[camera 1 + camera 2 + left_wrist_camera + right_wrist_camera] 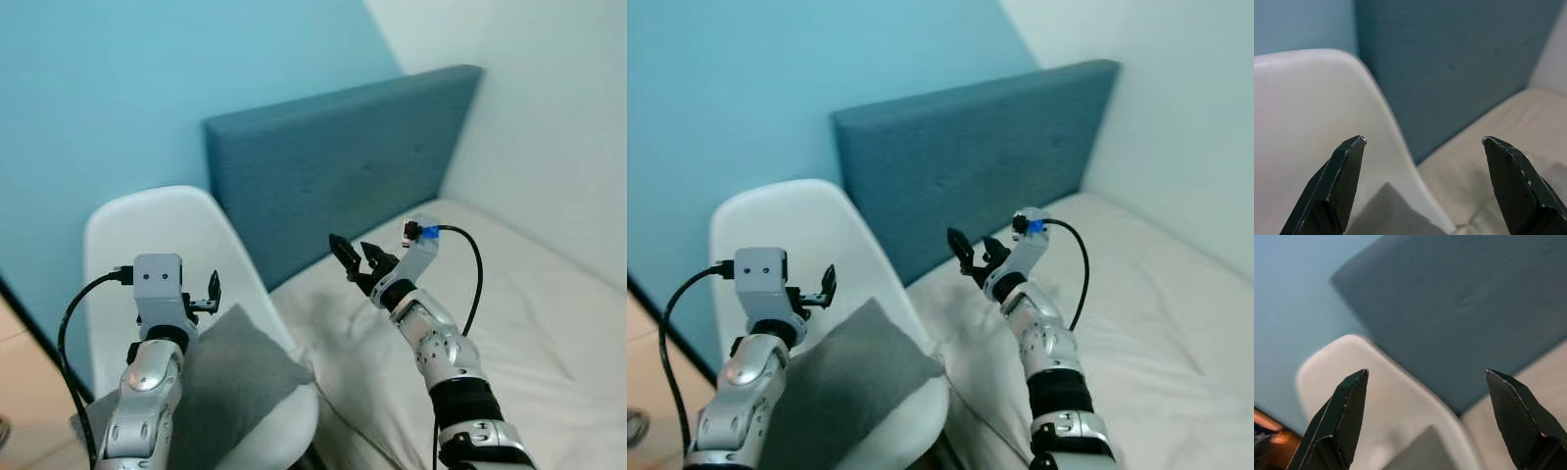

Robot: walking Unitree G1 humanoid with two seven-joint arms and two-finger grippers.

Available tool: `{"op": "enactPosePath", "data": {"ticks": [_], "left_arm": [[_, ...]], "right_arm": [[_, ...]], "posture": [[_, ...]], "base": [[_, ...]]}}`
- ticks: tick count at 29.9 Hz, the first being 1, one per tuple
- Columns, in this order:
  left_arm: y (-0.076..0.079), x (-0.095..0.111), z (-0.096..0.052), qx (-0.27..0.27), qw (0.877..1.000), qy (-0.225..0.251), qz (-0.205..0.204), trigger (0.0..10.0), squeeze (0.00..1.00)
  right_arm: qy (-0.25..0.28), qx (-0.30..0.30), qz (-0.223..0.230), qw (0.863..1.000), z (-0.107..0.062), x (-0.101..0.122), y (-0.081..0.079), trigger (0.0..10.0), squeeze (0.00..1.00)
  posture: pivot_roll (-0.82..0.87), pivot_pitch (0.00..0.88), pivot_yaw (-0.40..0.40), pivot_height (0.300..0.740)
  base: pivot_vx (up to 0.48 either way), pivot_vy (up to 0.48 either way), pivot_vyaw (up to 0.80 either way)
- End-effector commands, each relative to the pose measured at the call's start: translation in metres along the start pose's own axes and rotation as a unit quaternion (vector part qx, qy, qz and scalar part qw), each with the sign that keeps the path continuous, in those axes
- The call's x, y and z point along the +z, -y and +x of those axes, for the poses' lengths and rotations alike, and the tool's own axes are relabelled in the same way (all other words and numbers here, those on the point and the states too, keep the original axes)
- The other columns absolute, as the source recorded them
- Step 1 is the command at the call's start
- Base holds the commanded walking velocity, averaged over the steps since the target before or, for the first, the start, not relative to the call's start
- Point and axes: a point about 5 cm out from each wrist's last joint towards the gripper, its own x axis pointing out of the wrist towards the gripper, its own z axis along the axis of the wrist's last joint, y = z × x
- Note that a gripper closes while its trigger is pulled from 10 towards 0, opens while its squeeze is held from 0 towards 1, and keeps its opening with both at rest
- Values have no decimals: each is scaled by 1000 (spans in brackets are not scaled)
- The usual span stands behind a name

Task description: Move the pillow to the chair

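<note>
Grey pillow (230, 377): lying on the white chair (147, 230) seat, corner at the seat's bed-side edge. Left gripper (211, 294): spread, empty, directly above it, nearer. Right gripper (355, 257): spread, empty, over the bed (549, 323).

I'm holding both arms raised in front, elbows bent. My left gripper (214, 291) is hovering near on the left, fingers spread wide; my right gripper (357, 257) is reaching farther forward, fingers also parted.

Walls: light blue (147, 88) upper left, white (549, 127) upper right
Headboard: teal padded (333, 166), centre
Bed: cream sheet (549, 323), lower right
</note>
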Motion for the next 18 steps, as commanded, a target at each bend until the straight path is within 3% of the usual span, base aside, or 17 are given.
{"op": "enactPosePath", "data": {"ticks": [1,18], "left_arm": [[-5,-6,-3,8,1000,-12,4,10000,0],[-6,-7,-3,7,1000,-15,10,10000,0]], "right_arm": [[-8,2,4,1000,1,-6,-4,10000,0],[-8,-3,4,1000,0,-6,-3,10000,0]], "posture": [[61,0,-47,737],[62,0,-45,737]], "base": [[0,0,-756],[0,0,-754]]}}
